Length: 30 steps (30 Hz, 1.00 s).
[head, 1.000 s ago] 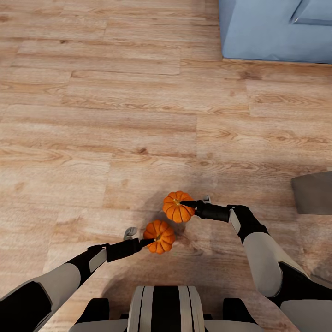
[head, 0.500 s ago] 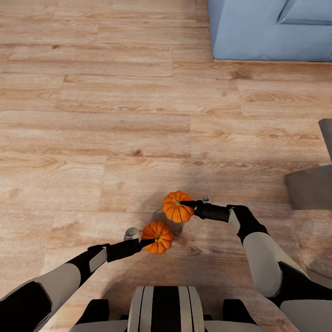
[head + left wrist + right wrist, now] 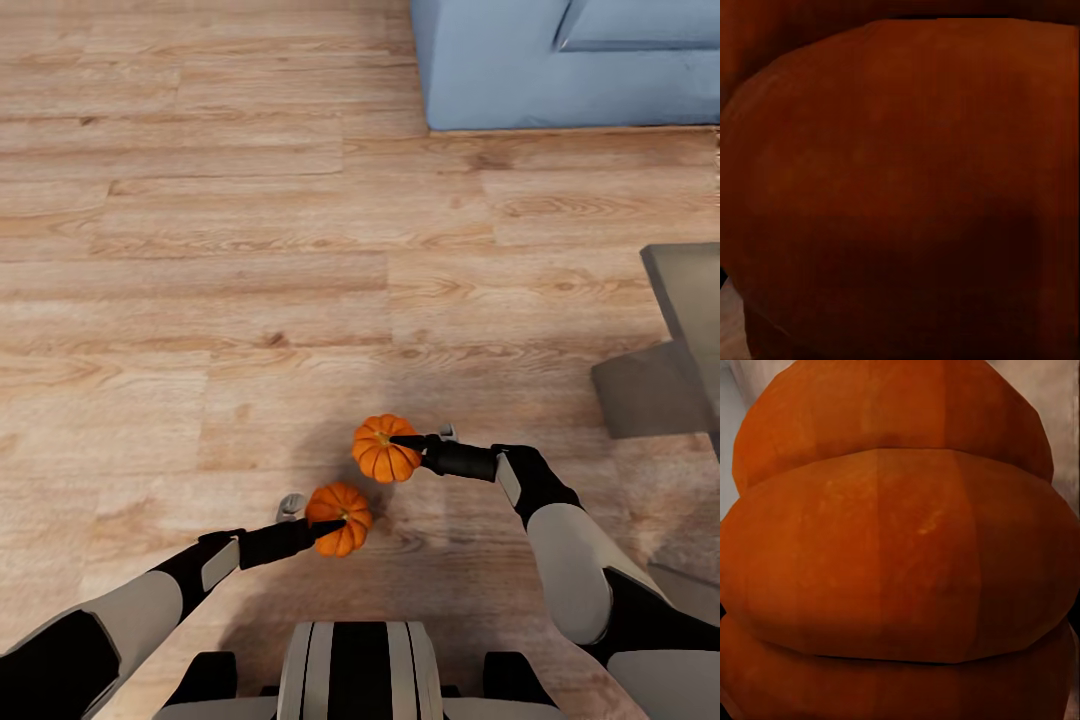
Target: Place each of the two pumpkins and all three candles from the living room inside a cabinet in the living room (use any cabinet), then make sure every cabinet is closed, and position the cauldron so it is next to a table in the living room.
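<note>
Two small ribbed orange pumpkins hang above the wood floor in front of my trunk. My left gripper (image 3: 335,523) is shut on the nearer pumpkin (image 3: 340,508), whose dark orange skin (image 3: 900,187) sits right against the left wrist camera. My right gripper (image 3: 400,442) is shut on the farther pumpkin (image 3: 380,455), and its bright ribs (image 3: 900,555) crowd the right wrist view. The candles and the cauldron are out of view.
A blue-grey cabinet (image 3: 560,60) stands at the far right on the wood plank floor (image 3: 200,250). A grey piece of furniture (image 3: 665,370) juts in from the right edge, level with my right arm.
The whole head view has shifted: cabinet and floor slid left and more of the grey furniture entered at the right, so the camera turned. Both grippers keep their pumpkins; the left one sits slightly nearer the right.
</note>
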Available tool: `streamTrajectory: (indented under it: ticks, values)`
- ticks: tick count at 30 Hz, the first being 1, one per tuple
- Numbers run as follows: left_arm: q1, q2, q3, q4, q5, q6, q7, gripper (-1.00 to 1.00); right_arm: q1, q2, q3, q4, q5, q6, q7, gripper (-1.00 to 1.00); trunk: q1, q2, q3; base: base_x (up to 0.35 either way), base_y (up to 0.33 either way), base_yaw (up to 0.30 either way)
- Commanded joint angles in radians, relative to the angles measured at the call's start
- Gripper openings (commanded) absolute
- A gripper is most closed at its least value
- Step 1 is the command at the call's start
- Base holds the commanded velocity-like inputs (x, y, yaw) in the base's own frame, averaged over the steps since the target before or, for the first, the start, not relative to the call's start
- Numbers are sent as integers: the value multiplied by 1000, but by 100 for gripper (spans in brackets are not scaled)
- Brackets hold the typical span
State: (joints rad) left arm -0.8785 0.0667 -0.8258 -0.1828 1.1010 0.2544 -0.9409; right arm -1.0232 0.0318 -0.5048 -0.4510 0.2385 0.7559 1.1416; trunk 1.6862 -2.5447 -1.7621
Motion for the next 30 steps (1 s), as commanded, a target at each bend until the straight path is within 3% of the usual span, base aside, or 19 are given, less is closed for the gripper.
streamTrajectory:
  ticks: [1, 8, 9, 20, 22, 25, 30]
  values:
    - [0, -1, 0, 0, -1, -1, 1, 100, 0, 0, 0, 0, 0, 0, 0, -100, 0, 0, 1, 0, 0, -118]
    - [0, -2, -1, -1, -1, 0, 1, 100, 0, -1, -1, 0, 0, 0, 0, -100, 0, 0, 4, 0, 0, -53]
    - [0, -2, -1, -1, -1, 0, 1, -100, 0, -1, -1, 0, 0, 0, 0, -100, 0, 0, 5, 0, 0, -6]
    - [0, 8, 4, -24, 5, -6, -8, -100, 0, -3, -1, 0, -1, 0, 1, -100, 0, 0, 5, 0, 0, 0]
    - [1, 25, 2, -88, 5, -4, -8, -100, 0, -3, -1, 0, -1, 0, 1, -100, 0, 0, 5, 0, 0, 0]
    - [1, 69, -1, -179, 5, 0, -7, -100, 0, -4, -3, 0, -1, 0, 2, -100, 0, 0, 5, 0, 0, 0]
    - [1, 84, -4, -214, 4, 2, -7, -100, 0, -8, -4, -1, -4, 0, 25, -100, 0, 0, 5, 0, 0, 0]
